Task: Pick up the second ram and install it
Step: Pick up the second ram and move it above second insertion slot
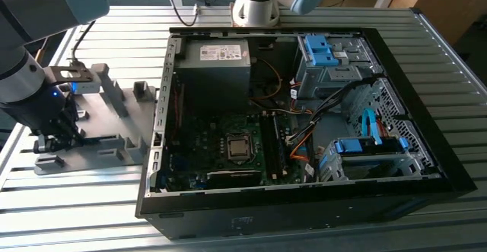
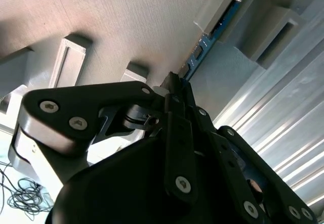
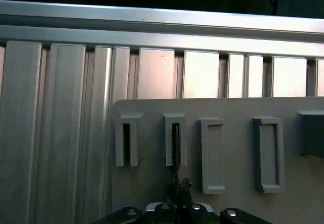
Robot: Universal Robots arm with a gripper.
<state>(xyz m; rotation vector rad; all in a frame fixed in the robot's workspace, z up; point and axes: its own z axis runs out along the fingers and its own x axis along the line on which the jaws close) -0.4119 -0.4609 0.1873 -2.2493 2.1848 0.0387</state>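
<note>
The second ram (image 2: pixel 201 50) stands in the tray (image 1: pixel 133 124), which lies beside the computer case (image 1: pixel 304 212).

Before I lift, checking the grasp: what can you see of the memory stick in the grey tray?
The memory stick is a thin blue board with dark chips, standing on edge in the slotted blocks of the grey tray. In the first wrist view it shows edge-on as a dark line in one slot. The gripper sits right at it.
</note>
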